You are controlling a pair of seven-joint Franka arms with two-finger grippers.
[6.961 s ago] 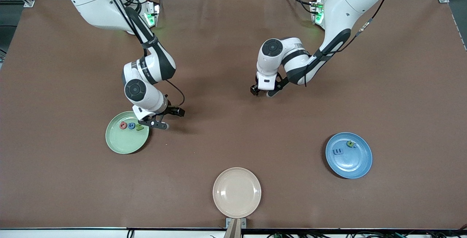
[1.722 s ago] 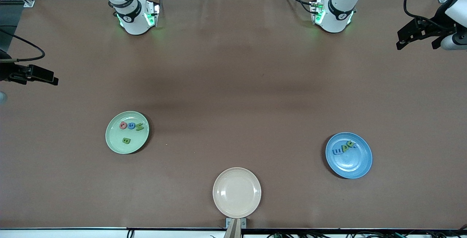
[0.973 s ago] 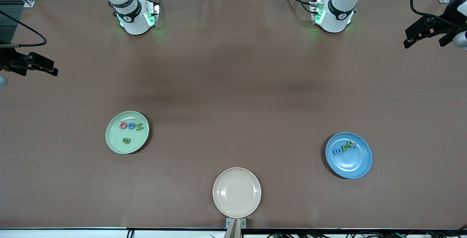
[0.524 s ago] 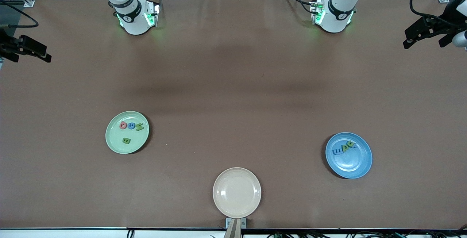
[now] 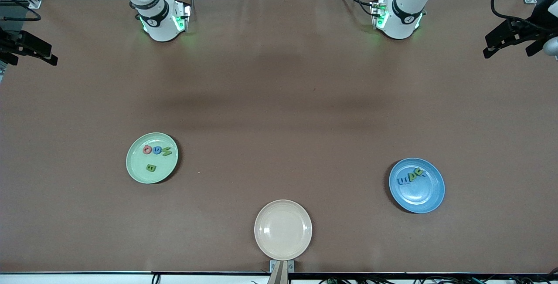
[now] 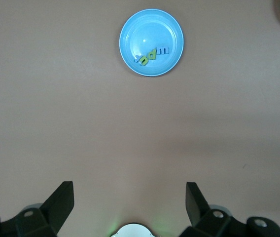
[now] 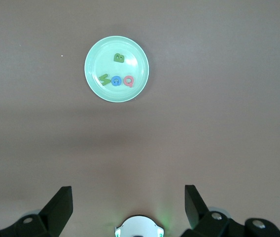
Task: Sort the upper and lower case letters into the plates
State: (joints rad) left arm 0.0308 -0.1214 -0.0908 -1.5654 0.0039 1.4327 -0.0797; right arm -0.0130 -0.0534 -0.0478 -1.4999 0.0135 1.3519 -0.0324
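Sorting looks done: B, G, Q, N sit in the pale green plate (image 5: 133, 170) toward the right arm's end, lowercase letters (image 5: 411, 176) in the blue plate (image 5: 425, 199). Cream plate (image 5: 283, 236) bare. Left hand (image 6: 129, 203) and right hand (image 7: 128, 202) both wide open, empty, parked high over the worktop (image 5: 279, 101) ends.

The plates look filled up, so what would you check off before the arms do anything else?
1. Capitals in the pale green plate: B, N, G, Q there: ok.
2. Small letters in the blue plate: a bunched cluster; whether all four are there: cannot tell.
3. Loose letters on the brown table: none seen: ok.
4. Beige plate holds nothing: ok.
5. Left pincer and right pincer open, holding nothing: ok.
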